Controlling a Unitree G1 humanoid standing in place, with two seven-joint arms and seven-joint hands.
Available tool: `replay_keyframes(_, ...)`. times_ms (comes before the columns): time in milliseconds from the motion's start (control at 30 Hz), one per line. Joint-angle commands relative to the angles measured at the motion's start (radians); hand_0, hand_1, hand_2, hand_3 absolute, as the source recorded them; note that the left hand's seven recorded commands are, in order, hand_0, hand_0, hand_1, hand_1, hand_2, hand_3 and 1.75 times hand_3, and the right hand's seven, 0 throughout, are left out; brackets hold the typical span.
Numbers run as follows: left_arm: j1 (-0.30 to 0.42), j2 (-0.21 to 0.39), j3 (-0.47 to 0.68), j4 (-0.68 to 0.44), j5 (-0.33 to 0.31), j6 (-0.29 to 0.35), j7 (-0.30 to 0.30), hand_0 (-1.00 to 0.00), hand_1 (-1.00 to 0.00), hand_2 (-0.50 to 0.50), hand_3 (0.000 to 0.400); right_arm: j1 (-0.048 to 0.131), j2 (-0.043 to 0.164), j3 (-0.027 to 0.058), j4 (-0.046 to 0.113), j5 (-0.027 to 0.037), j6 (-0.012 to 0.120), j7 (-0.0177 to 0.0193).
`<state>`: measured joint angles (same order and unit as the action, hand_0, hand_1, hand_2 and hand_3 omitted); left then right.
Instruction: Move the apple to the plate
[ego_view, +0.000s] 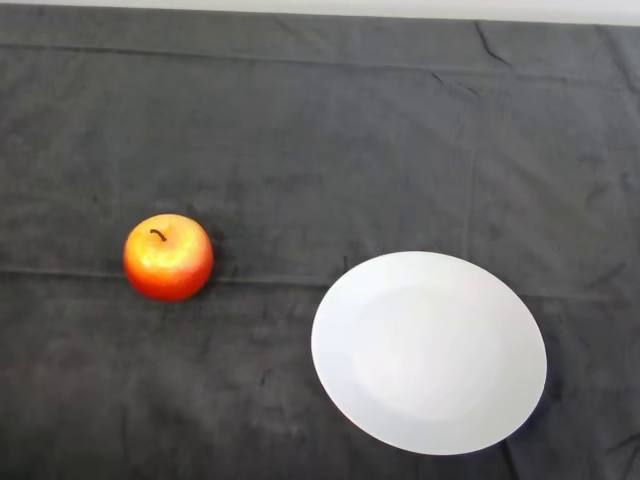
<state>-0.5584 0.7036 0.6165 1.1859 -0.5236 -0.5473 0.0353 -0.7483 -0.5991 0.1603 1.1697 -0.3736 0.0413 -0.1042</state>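
Dark grey cloth covers the whole desk (300, 130) in my head view, creased here and there, and only two things lie on it. The apple (168, 257) sits on the left, red going to yellow, stem up, resting on the cloth with nothing touching it. It stands upright and free all round, which I judge makes it easy to come at from my left side. The plate (429, 351) lies to the right and a little nearer me, well apart from the apple, flat and white. It holds nothing; its bare middle is ready to take the fruit. No arm or hand shows, so I cannot tell how the fingers stand. The task, I judge, is not yet begun.
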Motion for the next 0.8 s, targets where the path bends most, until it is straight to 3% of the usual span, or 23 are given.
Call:
replay_keyframes(33, -0.023, -0.002, -0.022, -0.038, 0.038, 0.018, -0.031, 0.0, 0.0, 0.0, 0.0, 0.014, -0.006, -0.0067, 0.01, 0.0054, -0.002, -0.0006)
replay_keyframes(367, -0.054, -0.029, -0.101, -0.039, 0.111, 0.01, -0.122, 0.0, 0.0, 0.0, 0.0, 0.016, -0.007, -0.007, 0.007, 0.0059, -0.001, -0.0002)
replay_keyframes(800, -0.099, -0.111, -0.211, -0.034, 0.209, -0.014, -0.201, 0.0, 0.0, 0.0, 0.0, 0.018, -0.007, -0.0073, 0.003, 0.0065, 0.001, 0.0004)
